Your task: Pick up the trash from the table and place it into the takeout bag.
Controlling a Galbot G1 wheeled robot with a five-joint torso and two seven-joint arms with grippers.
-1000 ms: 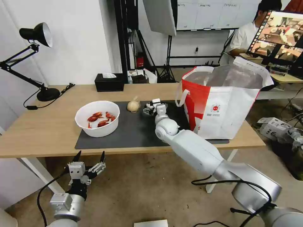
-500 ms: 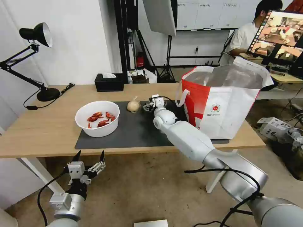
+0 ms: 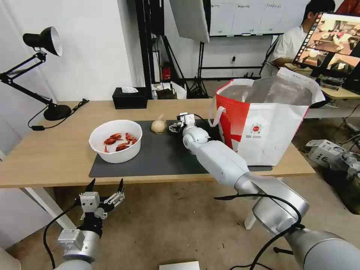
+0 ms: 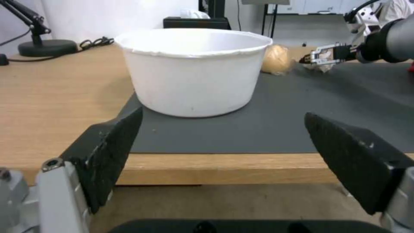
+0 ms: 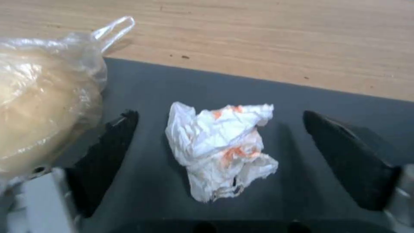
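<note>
A crumpled white tissue (image 5: 222,147) with orange stains lies on the dark grey mat (image 3: 157,157). My right gripper (image 5: 219,114) hangs open over it, one finger on each side, neither touching. Right beside it sits the beige knotted lump (image 3: 158,126) in clear plastic. In the head view the right gripper (image 3: 175,127) is at the mat's far edge, between the lump and the takeout bag (image 3: 266,123), which stands open at the table's right end. The white bowl (image 3: 116,140) holds red crayfish shells. My left gripper (image 3: 105,186) waits open in front of the table's (image 3: 56,150) front edge, facing the bowl.
A black tissue box (image 3: 129,98) sits at the table's back edge. A black desk lamp (image 3: 48,41) stands at the back left with its cord on the wood. A person sits at a monitor behind the bag.
My right arm has stretched farther over the mat, carrying its gripper back and slightly left toward the lump and tissue. The left arm has stayed still.
</note>
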